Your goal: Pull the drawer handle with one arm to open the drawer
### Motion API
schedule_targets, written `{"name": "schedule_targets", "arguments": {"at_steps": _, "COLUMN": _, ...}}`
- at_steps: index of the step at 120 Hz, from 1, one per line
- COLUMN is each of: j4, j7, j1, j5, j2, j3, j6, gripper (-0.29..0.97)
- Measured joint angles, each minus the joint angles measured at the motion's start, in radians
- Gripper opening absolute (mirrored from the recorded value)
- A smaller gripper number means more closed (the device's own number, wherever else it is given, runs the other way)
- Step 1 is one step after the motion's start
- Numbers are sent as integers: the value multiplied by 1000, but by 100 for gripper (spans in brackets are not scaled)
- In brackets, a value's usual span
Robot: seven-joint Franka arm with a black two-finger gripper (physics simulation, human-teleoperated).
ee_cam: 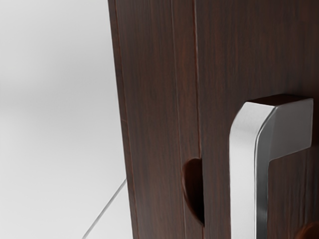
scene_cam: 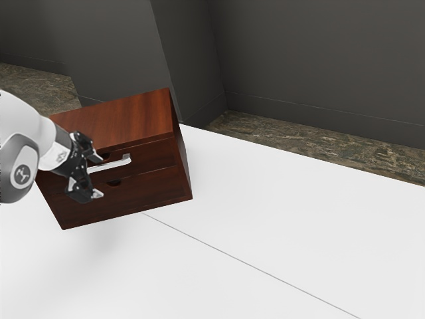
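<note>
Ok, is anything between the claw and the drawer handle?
Nothing. In the exterior view the open claw sits right at the handle end, with no object between. The wrist view shows bare drawer front beside the handle.

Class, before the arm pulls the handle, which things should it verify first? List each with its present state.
1. Gripper open: ok.
2. Handle end between its fingers: ok, judging by the exterior view.
3. Fingers clamped on the handle: not ok, not yet.
4. Drawer shut, front flush with the cabinet: ok.
5. Table bare in the pull path: ok.
</note>
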Motion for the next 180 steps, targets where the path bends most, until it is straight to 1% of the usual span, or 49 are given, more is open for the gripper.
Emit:
{"name": "schedule_targets", "arguments": {"at_steps": 27, "j4": -13, "j7": -3, "j1": -3, "j5": -2, "j2": -7, "j3": 0, "j6": 11, "gripper": 51}}
{"name": "schedule_targets", "arguments": {"at_steps": 46, "j4": -40, "j7": -5, "j1": -10, "j5": -3, "j2": -38, "j3": -3, "j6": 12, "gripper": 47}}
{"name": "schedule_targets", "arguments": {"at_steps": 69, "j4": -93, "j7": -7, "j1": -12, "j5": -2, "j2": -93, "j3": -12, "j6": 10, "gripper": 44}}
{"name": "schedule_targets", "arguments": {"at_steps": 86, "j4": -121, "j7": -10, "j1": -12, "j5": -4, "j2": -115, "j3": -36, "j6": 10, "gripper": 42}}
{"name": "schedule_targets", "arguments": {"at_steps": 154, "j4": -299, "j7": -19, "j1": 0, "j5": -4, "j2": -325, "j3": -106, "j6": 8, "gripper": 37}}
{"name": "schedule_targets", "arguments": {"at_steps": 164, "j4": -319, "j7": -20, "j1": 20, "j5": -4, "j2": -351, "j3": -129, "j6": 6, "gripper": 37}}
{"name": "schedule_targets", "arguments": {"at_steps": 180, "j4": -350, "j7": -22, "j1": 27, "j5": -5, "j2": -389, "j3": -154, "j6": 3, "gripper": 36}}
